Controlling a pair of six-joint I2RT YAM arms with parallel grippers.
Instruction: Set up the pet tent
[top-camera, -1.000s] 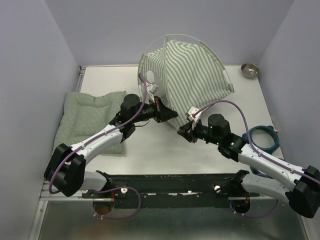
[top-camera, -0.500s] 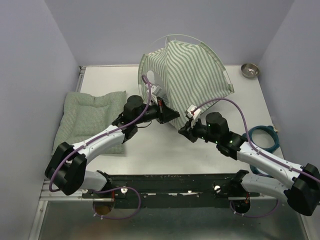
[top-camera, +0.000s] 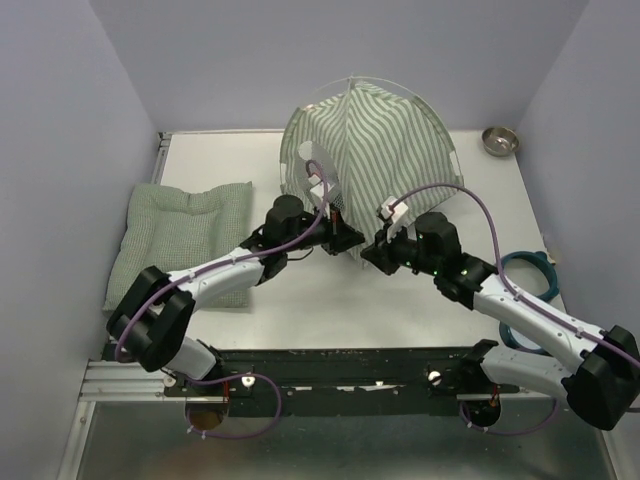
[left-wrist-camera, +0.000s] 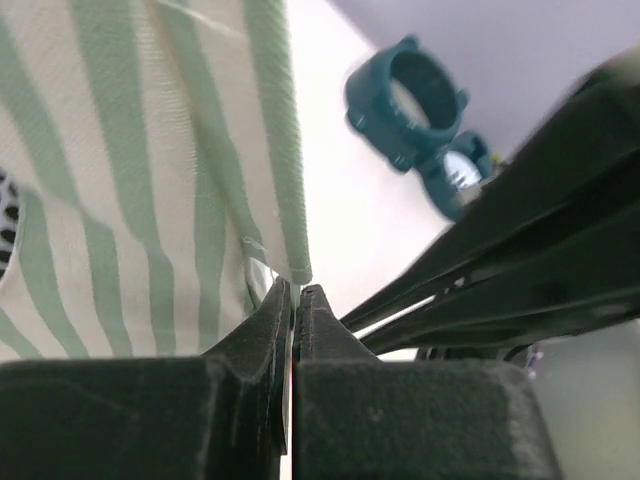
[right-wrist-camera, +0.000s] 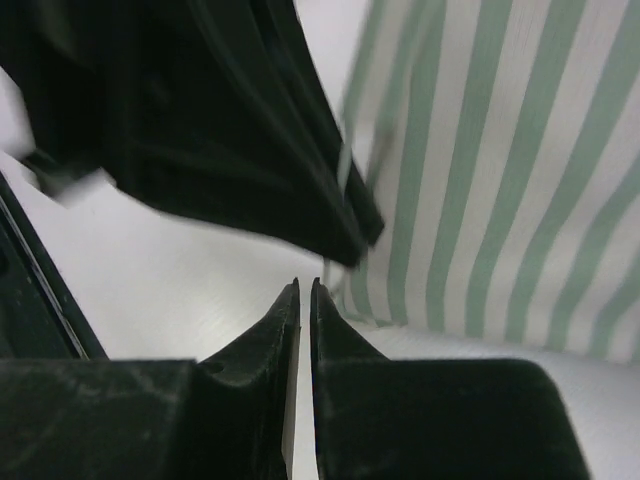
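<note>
The pet tent (top-camera: 375, 150) stands domed at the back middle of the table, green-and-white striped, with a thin whitish pole (top-camera: 425, 100) arching over it. My left gripper (top-camera: 346, 238) is at its near bottom edge. In the left wrist view the left gripper (left-wrist-camera: 296, 290) is shut on the corner of the striped fabric (left-wrist-camera: 150, 190). My right gripper (top-camera: 377, 250) is just right of it, by the same edge. In the right wrist view the right gripper (right-wrist-camera: 304, 283) is shut and empty, just short of the striped fabric (right-wrist-camera: 500, 190), with the left gripper's black finger (right-wrist-camera: 250, 130) right above it.
A flat green checked cushion (top-camera: 185, 235) lies at the left. A small metal bowl (top-camera: 499, 140) sits at the back right. A teal ring-shaped object (top-camera: 530, 282) lies at the right edge and also shows in the left wrist view (left-wrist-camera: 410, 95).
Both grippers have moved in toward each other at the tent's near edge. The tent has turned and now stands more upright and rounded.
</note>
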